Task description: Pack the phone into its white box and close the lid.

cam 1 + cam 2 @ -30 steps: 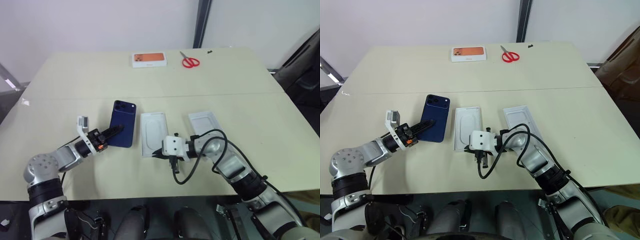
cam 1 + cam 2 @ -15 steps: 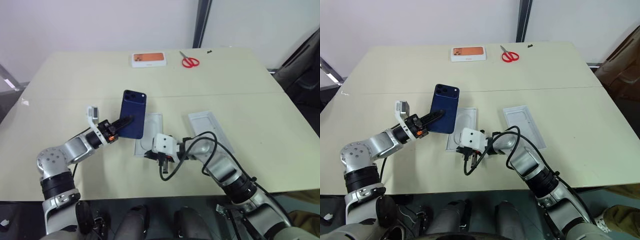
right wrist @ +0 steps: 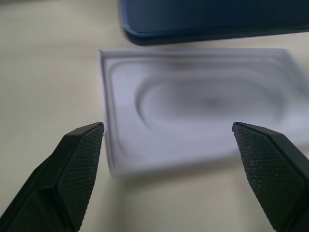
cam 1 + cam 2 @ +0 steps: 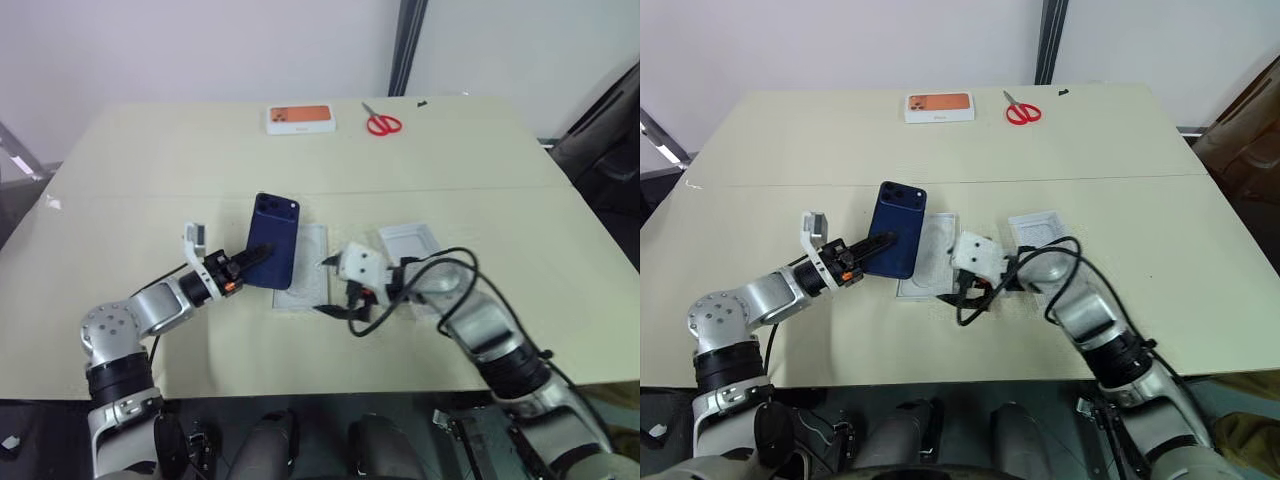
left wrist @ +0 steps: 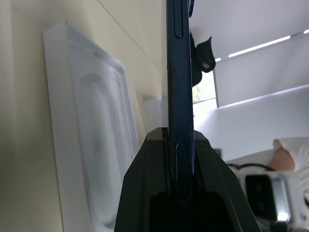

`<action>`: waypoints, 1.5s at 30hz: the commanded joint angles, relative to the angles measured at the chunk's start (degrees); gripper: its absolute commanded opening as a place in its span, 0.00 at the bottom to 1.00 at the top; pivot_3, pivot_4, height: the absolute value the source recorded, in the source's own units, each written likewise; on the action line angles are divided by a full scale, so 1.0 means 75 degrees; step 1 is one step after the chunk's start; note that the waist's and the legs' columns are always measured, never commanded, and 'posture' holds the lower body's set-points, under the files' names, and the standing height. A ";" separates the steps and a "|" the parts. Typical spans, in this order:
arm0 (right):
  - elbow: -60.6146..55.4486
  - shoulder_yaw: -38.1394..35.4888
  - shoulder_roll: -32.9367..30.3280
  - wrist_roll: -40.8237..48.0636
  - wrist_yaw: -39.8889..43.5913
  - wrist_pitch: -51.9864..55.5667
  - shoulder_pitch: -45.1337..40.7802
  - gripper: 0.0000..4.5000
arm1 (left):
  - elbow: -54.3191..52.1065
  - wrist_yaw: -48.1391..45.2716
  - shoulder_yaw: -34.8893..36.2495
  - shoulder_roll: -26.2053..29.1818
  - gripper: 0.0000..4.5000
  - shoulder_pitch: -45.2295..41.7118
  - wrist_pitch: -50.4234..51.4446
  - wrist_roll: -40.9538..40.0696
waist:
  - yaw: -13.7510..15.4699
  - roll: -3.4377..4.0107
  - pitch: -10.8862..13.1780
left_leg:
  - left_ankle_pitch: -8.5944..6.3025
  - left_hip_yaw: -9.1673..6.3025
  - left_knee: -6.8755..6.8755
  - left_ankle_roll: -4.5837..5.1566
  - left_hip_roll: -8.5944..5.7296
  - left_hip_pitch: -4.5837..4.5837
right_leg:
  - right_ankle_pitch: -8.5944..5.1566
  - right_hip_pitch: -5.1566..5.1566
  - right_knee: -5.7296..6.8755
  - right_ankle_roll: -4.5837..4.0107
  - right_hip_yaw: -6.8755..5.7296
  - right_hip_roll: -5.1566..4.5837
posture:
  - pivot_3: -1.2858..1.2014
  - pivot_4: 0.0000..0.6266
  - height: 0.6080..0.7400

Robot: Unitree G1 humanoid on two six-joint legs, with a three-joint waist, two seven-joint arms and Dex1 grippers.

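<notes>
The left gripper (image 4: 243, 272) has the phone (image 4: 274, 254) pinched by its left long edge, black fingers (image 5: 159, 193) clamped on either face, so the dark blue slab is lifted off the bench (image 4: 180, 170) with its glossy back and camera cluster facing up toward us. From the wrist you see it edge-on, a thin dark line rising straight out of the grip. It hangs over the near-left part of a shallow white moulded tray (image 4: 305, 268), the one with the rounded recess in its floor, which lies flat on the bench just beneath and beside the phone.

Over on the other side, the right gripper (image 3: 166, 159) is spread wide, its two textured fingers (image 3: 79, 159) standing well apart with nothing between them, pointed at that same tray from its right-hand side; the phone's edge shows just above the tray. Its white wrist block (image 4: 360, 266) sits right at the tray's edge, black cable looping down in front.

Behind that wrist, partly covered by the arm, a second white tray-like piece (image 4: 410, 240) rests on the bench; I can't make out whether it's the box or the lid.

Far back, well apart from all this, an orange-printed box (image 4: 300, 119) and red-handled scissors (image 4: 381, 122) lie near the bench's far edge.
</notes>
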 commanded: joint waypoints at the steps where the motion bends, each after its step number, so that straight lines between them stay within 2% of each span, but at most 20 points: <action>1: 0.0192 -0.0367 -0.0125 0.0059 -0.0156 -0.0309 -0.0002 1.00 | -0.0484 -0.0077 -0.0186 0.0036 0.00 0.0072 -0.0229 -0.0139 | -0.0010 0.0000 0.0000 | 0.0000 0.0000 0.0000 0.0000 0.0001 -0.0005 | 0.0000 -0.0004 0.0000 0.0000 0.0001 0.0000 | 0.52 0.24 0.95; 7: 0.0647 -0.0428 -0.0064 -0.0057 -0.0362 -0.0660 -0.0219 1.00 | -0.0609 0.0142 -0.0384 -0.0077 0.00 0.0230 -0.0522 -0.0062 | -0.0010 0.0000 0.0000 | 0.0004 0.0003 0.0001 -0.0005 0.0002 -0.0016 | 0.0000 -0.0015 0.0000 -0.0001 0.0002 0.0001 | 0.52 0.24 0.95; 9: 0.0732 -0.0409 -0.0027 -0.0076 -0.0412 -0.0735 -0.0259 1.00 | -0.0612 0.0227 -0.0438 -0.0089 0.22 0.0282 -0.0613 -0.0028 | -0.0004 0.0000 0.0000 | 0.0005 0.0002 0.0008 -0.0007 0.0002 -0.0026 | 0.0000 -0.0019 0.0000 -0.0001 0.0001 0.0001 | 0.52 0.24 0.95; 12: 0.0894 -0.0384 -0.0030 -0.0155 -0.0471 -0.0860 -0.0303 1.00 | -0.0683 0.0260 -0.0486 -0.0065 0.48 0.0368 -0.0614 -0.0190 | -0.0001 0.0000 0.0000 | 0.0005 0.0002 0.0029 -0.0007 0.0002 -0.0037 | 0.0000 -0.0020 0.0001 -0.0001 -0.0001 0.0001 | 0.52 0.24 0.95; 16: 0.1031 -0.0365 0.0022 -0.0169 -0.0485 -0.0945 -0.0372 1.00 | -0.0767 0.0182 -0.0697 0.0148 0.93 0.0398 -0.0640 0.0008 | 0.0013 0.0000 0.0000 | 0.0002 0.0001 0.0045 -0.0003 0.0000 -0.0045 | 0.0000 -0.0018 0.0000 -0.0001 -0.0002 0.0001 | 0.52 0.24 0.95; 24: 0.1233 -0.0358 0.0125 -0.0221 -0.0591 -0.1055 -0.0482 1.00 | -0.0792 -0.0235 -0.0808 0.0685 0.93 0.0336 -0.0708 0.0001 | -0.0003 0.0000 0.0000 | 0.0002 0.0002 0.0049 -0.0002 0.0001 -0.0047 | 0.0000 -0.0020 0.0002 -0.0001 -0.0002 0.0001 | 0.52 0.24 0.95; 29: 0.1312 -0.0609 0.0166 -0.0025 -0.0644 -0.0873 -0.0552 1.00 | -0.0603 -0.0760 -0.0869 0.1177 0.93 0.0245 -0.1439 0.0561 | 0.0002 0.0001 0.0001 | 0.0002 0.0001 0.0049 -0.0002 0.0001 -0.0047 | 0.0000 -0.0020 0.0002 -0.0001 -0.0002 0.0001 | 0.52 0.24 0.95; 32: 0.1402 -0.0599 0.0202 -0.0086 -0.0722 -0.0905 -0.0610 0.80 | -0.0466 -0.0977 -0.1403 0.1488 0.74 0.0193 -0.2429 0.1776 | 0.0011 0.0001 0.0001 | 0.0002 0.0001 0.0051 -0.0002 0.0000 -0.0047 | 0.0000 -0.0018 0.0001 -0.0001 -0.0003 0.0001 | 0.52 0.24 0.95; 35: 0.1635 -0.0435 0.0391 -0.0468 -0.1162 -0.1038 -0.0721 0.50 | -0.0415 -0.1228 -0.2055 0.1601 0.45 0.0173 -0.3218 0.2768 | 0.0003 0.0003 0.0001 | 0.0002 0.0003 0.0047 -0.0003 0.0000 -0.0048 | 0.0000 -0.0021 0.0001 -0.0001 0.0000 0.0000 | 0.52 0.24 0.95; 38: 0.2064 -0.0190 0.0601 -0.0917 -0.1558 -0.1184 -0.0852 0.14 | -0.0167 -0.1319 -0.2679 0.1601 0.09 0.0103 -0.3640 0.3587 | 0.0002 0.0003 0.0001 | 0.0002 0.0003 0.0046 -0.0003 0.0000 -0.0049 | 0.0000 -0.0023 0.0001 -0.0002 -0.0001 0.0000 | 0.52 0.24 0.95; 39: 0.2154 -0.0142 0.0690 -0.0976 -0.1621 -0.1184 -0.0894 0.04 | -0.0066 -0.1315 -0.2831 0.1543 0.01 0.0065 -0.3728 0.3782 | 0.0001 0.0003 0.0001 | 0.0002 0.0003 0.0047 -0.0003 0.0000 -0.0049 | 0.0000 -0.0023 0.0001 -0.0002 -0.0001 0.0000 | 0.52 0.24 0.95; 45: 0.2483 0.0070 0.0917 -0.1207 -0.1616 -0.1257 -0.1035 0.02 | 0.0407 -0.1390 -0.3386 0.0961 0.00 -0.0325 -0.3678 0.4301 | 0.0016 0.0003 0.0001 | 0.0002 -0.0003 0.0063 -0.0002 -0.0002 -0.0071 | 0.0000 -0.0036 0.0005 -0.0001 -0.0009 0.0001 | 0.52 0.24 0.95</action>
